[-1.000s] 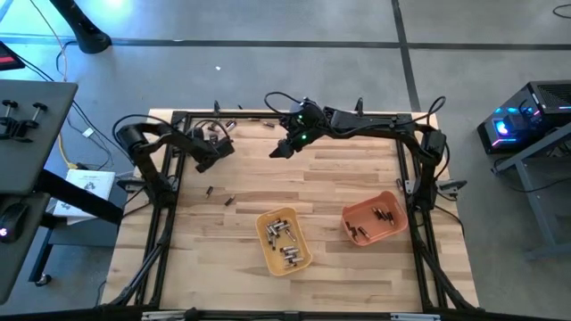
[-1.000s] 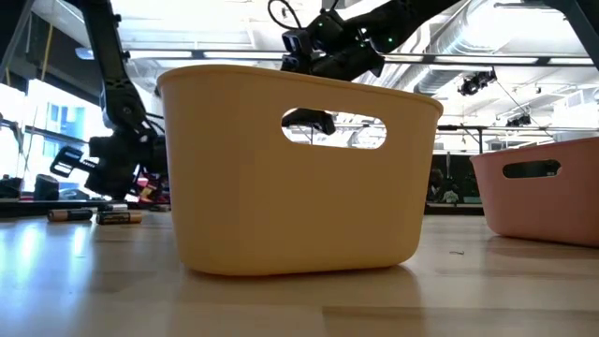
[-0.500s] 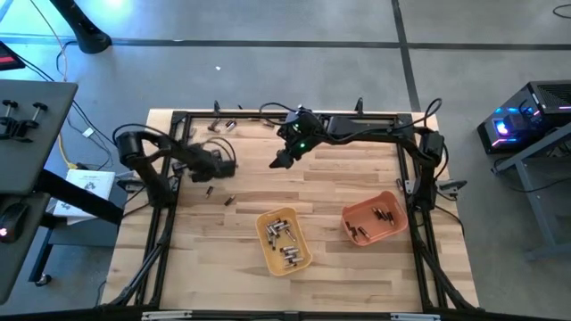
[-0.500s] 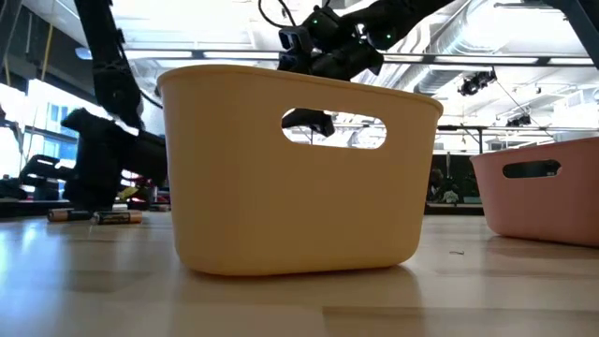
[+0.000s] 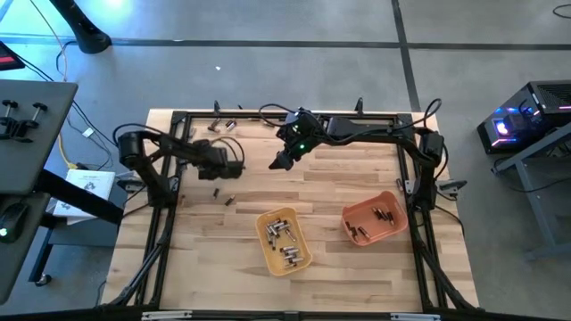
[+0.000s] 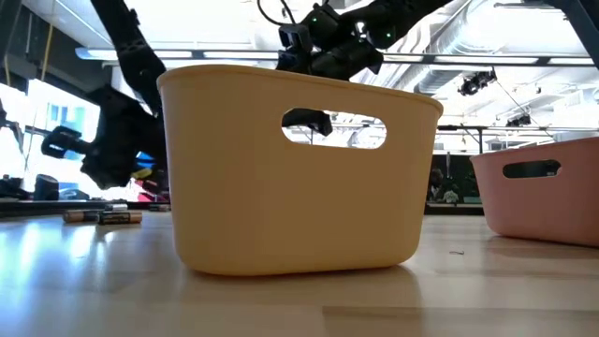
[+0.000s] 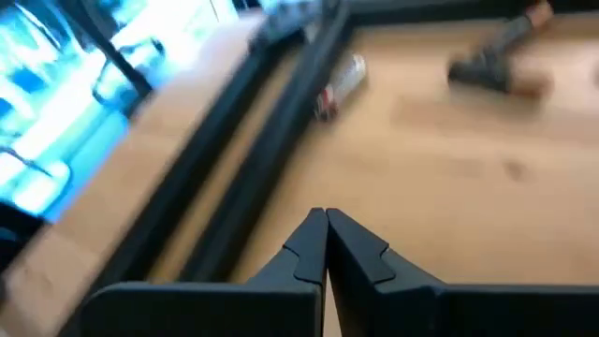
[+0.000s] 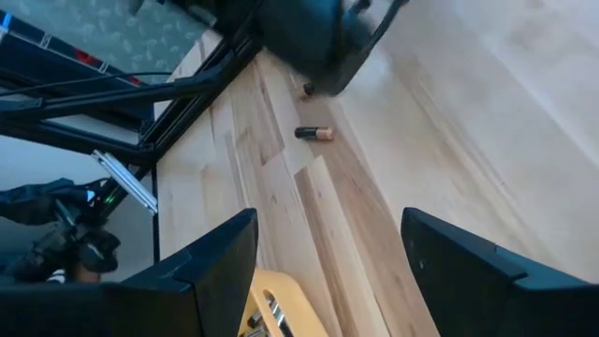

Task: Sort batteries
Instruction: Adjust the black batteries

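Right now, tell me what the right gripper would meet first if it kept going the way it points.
Probably the bare wooden table: the open right gripper angles down at it. A loose battery lies beyond, slightly off that line; depth is unclear.

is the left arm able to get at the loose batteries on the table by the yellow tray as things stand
Probably yes. The left gripper hangs just above the loose batteries, with bare wood between them and the yellow tray off to the side. Its fingers are shut, so it would need to open first.

Both arms are matte black, jointed tubes with looping black cables. The right arm shows a small green light near its wrist; the left arm has chunky rounded joints.
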You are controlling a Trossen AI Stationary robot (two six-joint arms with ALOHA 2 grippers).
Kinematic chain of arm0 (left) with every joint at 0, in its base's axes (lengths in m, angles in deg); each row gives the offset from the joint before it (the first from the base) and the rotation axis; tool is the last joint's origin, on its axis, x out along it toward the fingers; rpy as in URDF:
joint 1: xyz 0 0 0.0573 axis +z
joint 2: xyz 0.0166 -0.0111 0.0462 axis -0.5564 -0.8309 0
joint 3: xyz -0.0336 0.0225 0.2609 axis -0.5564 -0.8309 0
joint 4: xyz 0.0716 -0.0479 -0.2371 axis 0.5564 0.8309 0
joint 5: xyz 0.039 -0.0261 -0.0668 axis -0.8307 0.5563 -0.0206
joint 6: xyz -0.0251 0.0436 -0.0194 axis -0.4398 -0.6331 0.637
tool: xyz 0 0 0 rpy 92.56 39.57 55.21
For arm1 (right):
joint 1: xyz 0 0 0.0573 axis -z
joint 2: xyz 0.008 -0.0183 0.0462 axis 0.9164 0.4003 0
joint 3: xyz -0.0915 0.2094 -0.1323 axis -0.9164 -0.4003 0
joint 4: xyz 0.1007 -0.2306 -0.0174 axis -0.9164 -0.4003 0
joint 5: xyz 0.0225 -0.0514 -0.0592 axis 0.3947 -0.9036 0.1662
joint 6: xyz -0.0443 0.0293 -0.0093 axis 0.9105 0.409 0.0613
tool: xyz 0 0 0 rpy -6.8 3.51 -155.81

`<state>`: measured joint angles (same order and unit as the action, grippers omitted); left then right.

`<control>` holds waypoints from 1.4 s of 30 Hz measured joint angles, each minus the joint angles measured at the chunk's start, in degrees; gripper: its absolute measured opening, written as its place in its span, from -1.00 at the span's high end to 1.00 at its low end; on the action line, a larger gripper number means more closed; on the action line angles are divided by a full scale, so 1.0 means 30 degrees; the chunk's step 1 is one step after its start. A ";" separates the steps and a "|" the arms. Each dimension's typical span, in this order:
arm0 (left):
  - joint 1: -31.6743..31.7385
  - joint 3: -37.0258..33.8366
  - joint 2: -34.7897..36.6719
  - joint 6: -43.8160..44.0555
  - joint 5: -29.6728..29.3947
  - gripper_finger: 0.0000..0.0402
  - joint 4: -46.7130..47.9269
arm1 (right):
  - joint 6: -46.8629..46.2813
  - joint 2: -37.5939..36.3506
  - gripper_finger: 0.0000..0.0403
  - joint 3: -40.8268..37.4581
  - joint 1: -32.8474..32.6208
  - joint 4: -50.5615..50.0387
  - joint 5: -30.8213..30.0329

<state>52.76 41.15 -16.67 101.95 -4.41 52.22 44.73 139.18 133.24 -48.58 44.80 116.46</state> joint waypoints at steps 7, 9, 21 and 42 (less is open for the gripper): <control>0.2059 0.1197 0.0195 -0.7968 -0.1730 1.00 -0.2331 | -0.1238 0.0556 -0.29 0.0000 0.0054 0.0150 0.0093; 0.2755 0.1302 0.0210 -1.1419 -0.0467 1.00 -0.4246 | -0.2188 0.0869 -0.29 0.0000 0.0094 0.0153 0.0169; 0.9257 0.2814 0.1653 -2.4818 1.1764 1.00 -0.9981 | -0.3345 0.1392 -0.29 -0.0006 0.0300 0.2793 0.1224; 1.1642 0.8670 -0.2607 -2.5767 1.3961 1.00 -1.1350 | -0.4889 0.1392 -0.29 -0.0007 0.0421 0.3555 0.1333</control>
<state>87.68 67.16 -24.49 24.65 37.47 18.17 30.07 143.35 133.22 -47.31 55.47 120.46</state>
